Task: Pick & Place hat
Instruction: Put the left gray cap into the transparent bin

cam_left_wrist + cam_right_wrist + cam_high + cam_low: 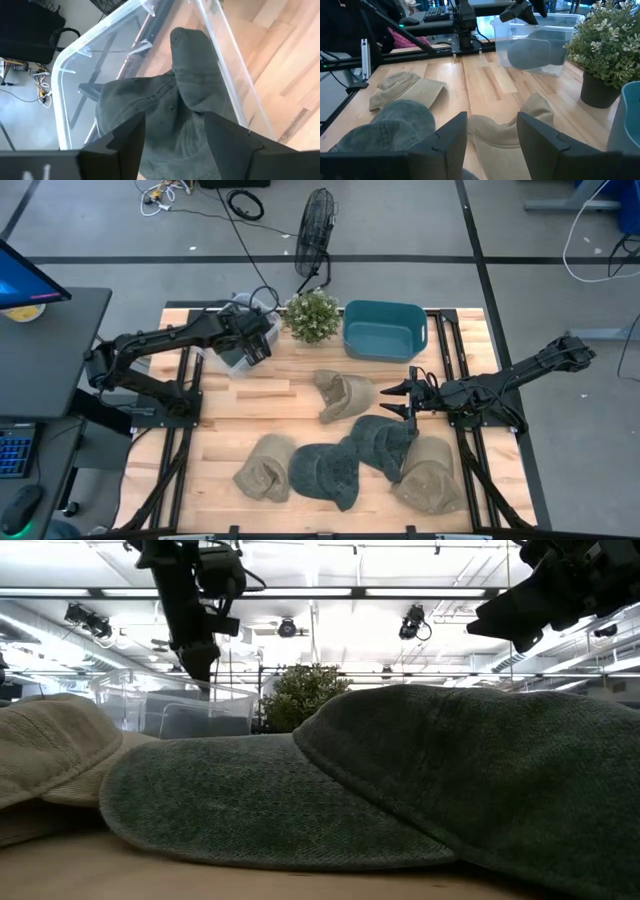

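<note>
A potted plant [312,316] and teal bin [383,330] stand to the right of the clear bin [70,75] — its grey cap [175,115] lies below the left gripper's [172,132] spread, empty jaws; the right gripper [398,398] hangs open beside a tan hat [343,394].

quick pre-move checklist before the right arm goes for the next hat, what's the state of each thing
1. Left gripper open: ok, fingers spread above the clear bin.
2. Dark hat dropped in the clear bin: ok, it lies inside the walls and no finger touches it.
3. Right gripper empty and open: ok, fingers apart, nothing between them.
4. Target in reach: ok, the tan hat lies just ahead of the right gripper, apart from the other hats.
5. Obstacles near the target: ok, the plant and teal bin stand farther back.
6. Left arm about to pull away from the bin: cannot tell.
</note>
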`<state>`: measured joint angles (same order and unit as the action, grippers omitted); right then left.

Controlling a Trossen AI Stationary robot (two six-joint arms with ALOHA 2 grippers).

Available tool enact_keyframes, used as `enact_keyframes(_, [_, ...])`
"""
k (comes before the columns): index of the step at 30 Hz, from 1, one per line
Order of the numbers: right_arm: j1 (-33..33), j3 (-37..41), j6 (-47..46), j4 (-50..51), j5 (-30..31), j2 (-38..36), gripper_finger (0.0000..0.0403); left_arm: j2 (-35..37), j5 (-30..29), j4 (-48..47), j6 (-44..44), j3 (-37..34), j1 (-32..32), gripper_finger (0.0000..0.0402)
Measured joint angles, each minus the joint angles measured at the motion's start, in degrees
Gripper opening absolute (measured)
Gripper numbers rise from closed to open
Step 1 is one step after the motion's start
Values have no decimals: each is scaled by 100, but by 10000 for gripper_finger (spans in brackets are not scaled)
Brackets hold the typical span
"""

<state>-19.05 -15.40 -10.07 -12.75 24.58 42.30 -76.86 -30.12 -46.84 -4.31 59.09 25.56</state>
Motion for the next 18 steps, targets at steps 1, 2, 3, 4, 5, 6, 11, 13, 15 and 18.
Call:
enact_keyframes(1, [0,0,0,0,0,0,175,0,3,-45,1,52,0,207])
enact_keyframes(2, [0,0,0,0,0,0,175,0,6,-114,1,118,0,207])
enact_keyframes(3, [0,0,2,0,0,0,175,0,6,-206,1,201,0,207])
enact_keyframes(4, [0,0,0,-5,0,0,175,0,6,-318,3,313,0,207])
enact_keyframes(5, [0,0,0,-24,0,0,175,0,8,-458,1,449,-21,207])
enact_keyframes(6, [0,0,0,-53,0,0,175,0,6,-600,6,609,-58,207])
enact_keyframes(11, [0,0,-47,-210,-15,0,175,0,700,-837,-113,1399,-371,207])
enact_keyframes(13, [0,-82,-7,-95,-26,2,175,0,1099,-869,-133,1681,-494,206])
enact_keyframes(15, [2,-300,109,164,-157,3,175,1,1302,-916,-276,1904,-622,206])
enact_keyframes(18, [17,-828,194,793,-212,144,175,16,1374,-934,-432,2073,-824,206])
